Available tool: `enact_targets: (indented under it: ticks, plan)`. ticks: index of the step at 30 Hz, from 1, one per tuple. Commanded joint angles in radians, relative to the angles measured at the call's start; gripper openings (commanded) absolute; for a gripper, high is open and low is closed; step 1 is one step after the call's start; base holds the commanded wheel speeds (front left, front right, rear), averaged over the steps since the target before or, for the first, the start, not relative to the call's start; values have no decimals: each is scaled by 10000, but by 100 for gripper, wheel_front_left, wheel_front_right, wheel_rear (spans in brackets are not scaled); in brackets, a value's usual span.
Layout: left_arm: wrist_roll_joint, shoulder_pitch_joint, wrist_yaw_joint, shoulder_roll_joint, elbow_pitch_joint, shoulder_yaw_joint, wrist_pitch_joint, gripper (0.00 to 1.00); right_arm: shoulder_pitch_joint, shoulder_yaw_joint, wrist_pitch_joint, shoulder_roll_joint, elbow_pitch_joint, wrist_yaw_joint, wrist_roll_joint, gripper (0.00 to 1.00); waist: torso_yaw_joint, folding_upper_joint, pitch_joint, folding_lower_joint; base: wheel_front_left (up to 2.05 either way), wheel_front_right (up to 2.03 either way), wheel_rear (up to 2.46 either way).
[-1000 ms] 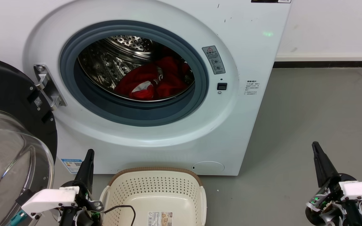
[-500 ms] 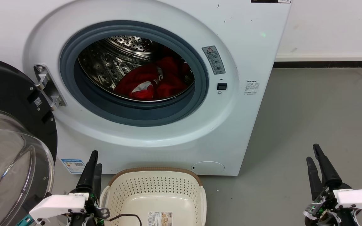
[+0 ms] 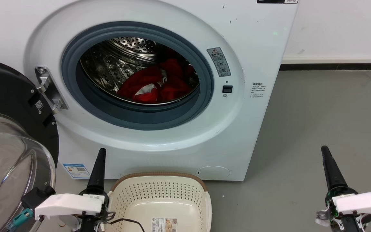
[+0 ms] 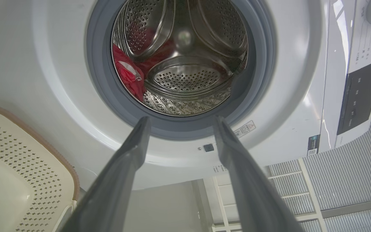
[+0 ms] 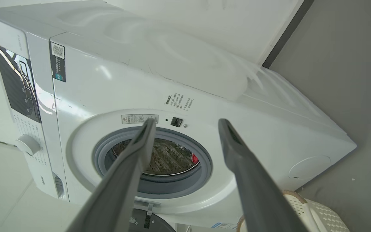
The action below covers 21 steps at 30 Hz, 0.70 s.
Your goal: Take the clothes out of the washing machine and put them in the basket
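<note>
The white washing machine (image 3: 259, 45) stands with its porthole open. Red clothes (image 3: 153, 84) with white trim lie in the steel drum (image 3: 121, 61), low and toward its right. They also show in the left wrist view as the clothes (image 4: 128, 74). The cream basket (image 3: 159, 176) sits on the floor right below the porthole, nothing in it but a paper label. My left gripper (image 3: 101, 152) hovers open beside the basket's left rim, well short of the machine. The left gripper (image 4: 182, 120) points at the porthole. My right gripper (image 3: 324, 149) is open over the floor at the lower right, and the right gripper (image 5: 187, 121) faces the machine.
The black-rimmed glass door (image 3: 8, 154) hangs open at the left, close beside my left arm. Grey floor (image 3: 327, 106) stretches to the machine's right, up to a white wall (image 3: 333, 29) with a dark skirting. A thin black cable (image 3: 127, 221) loops over the basket's front.
Both grippers have turned about their wrists, so each now shows edge-on as one dark finger. The left one has shifted a little right. Clothes and basket have not moved.
</note>
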State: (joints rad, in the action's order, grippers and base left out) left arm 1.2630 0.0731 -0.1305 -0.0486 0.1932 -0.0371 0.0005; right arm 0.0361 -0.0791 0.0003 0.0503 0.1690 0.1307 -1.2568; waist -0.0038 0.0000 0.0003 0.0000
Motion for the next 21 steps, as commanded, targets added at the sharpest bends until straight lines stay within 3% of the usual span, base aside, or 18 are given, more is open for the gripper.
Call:
enact_targets:
  ticks: [1,10,21]
  plan:
    - [-380,183,-2,-37,-221,46,-86,100,114,-11,-81,13,-252,0,435,100,-7,0,0,0,0,0,0]
    - [-2621,112,7,-90,-473,143,-432,100,31,96,-427,9,-529,0,3028,100,-25,0,7,0,0,0,0]
    - [-4803,24,179,-162,-423,323,-849,100,-195,109,-841,8,-788,0,5157,100,-36,0,-26,0,0,0,0]
